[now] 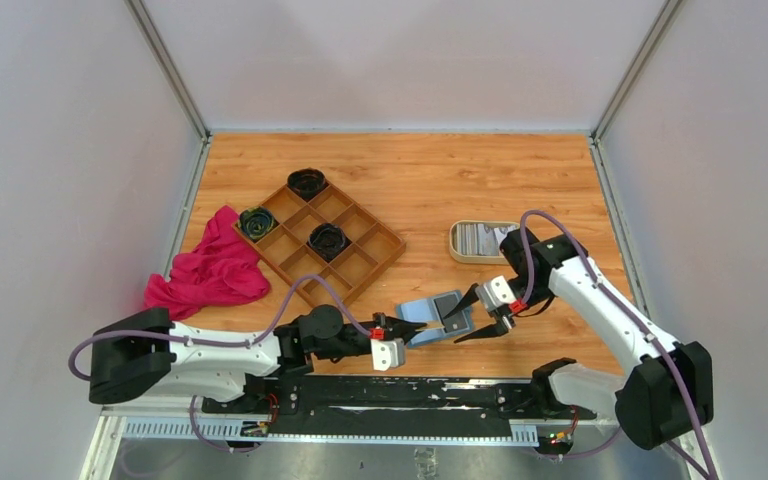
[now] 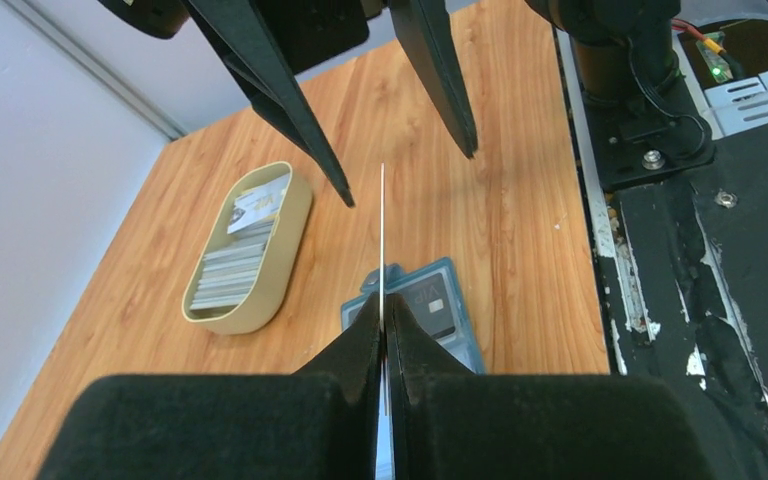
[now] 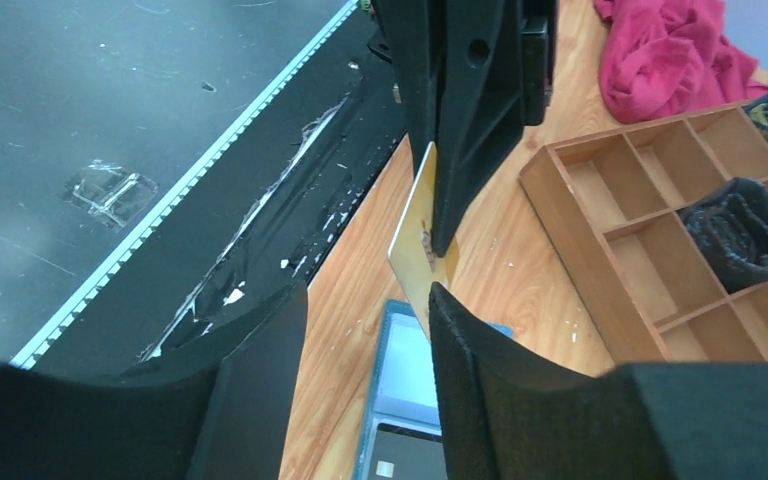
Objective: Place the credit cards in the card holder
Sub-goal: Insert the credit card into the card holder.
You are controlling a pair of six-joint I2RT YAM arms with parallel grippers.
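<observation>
Cream plastic card (image 3: 412, 235), thin, rectangular, pinched in left pincer (image 2: 383, 308).

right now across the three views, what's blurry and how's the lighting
left wrist: its own fingers are soft up close, the card is only a thin edge-on line, the tray is sharp; right wrist: near fingers blurred, card fairly crisp; top: even light, only soft shadows, all in focus
</observation>
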